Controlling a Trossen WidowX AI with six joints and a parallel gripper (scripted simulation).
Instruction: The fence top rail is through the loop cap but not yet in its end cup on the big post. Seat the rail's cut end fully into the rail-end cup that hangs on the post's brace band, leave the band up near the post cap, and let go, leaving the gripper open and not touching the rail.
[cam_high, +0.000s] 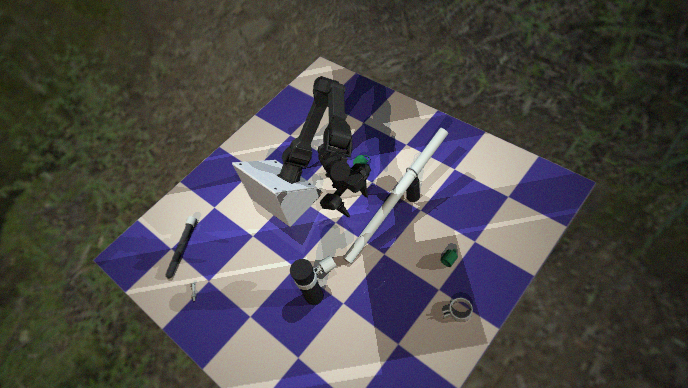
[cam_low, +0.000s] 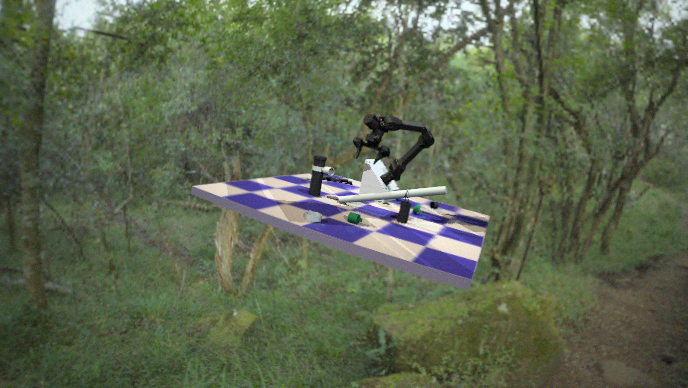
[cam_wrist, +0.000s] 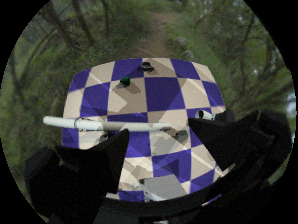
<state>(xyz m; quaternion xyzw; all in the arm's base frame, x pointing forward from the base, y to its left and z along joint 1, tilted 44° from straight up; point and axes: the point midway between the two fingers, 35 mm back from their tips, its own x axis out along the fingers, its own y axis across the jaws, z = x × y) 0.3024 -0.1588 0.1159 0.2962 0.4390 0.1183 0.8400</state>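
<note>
Left of the one white rail (cam_high: 380, 215) (cam_low: 395, 194) (cam_wrist: 110, 125), near its near half, I have my single claw (cam_high: 357, 205) (cam_low: 367, 157) (cam_wrist: 158, 125) spread open, empty; the rail crosses one of two black posts, outside the one cup (cam_high: 327, 265) (cam_low: 328, 171) (cam_wrist: 204, 115).

Loop cap (cam_high: 416, 179) (cam_low: 406, 193) details too small, blurred woods

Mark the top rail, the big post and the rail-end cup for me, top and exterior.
top rail (cam_high: 382, 212) (cam_low: 385, 195): top and exterior, white tube
big post (cam_high: 313, 293) (cam_low: 315, 183): top and exterior, black shaft
rail-end cup (cam_high: 327, 264) (cam_low: 327, 170): top and exterior, white side
</note>
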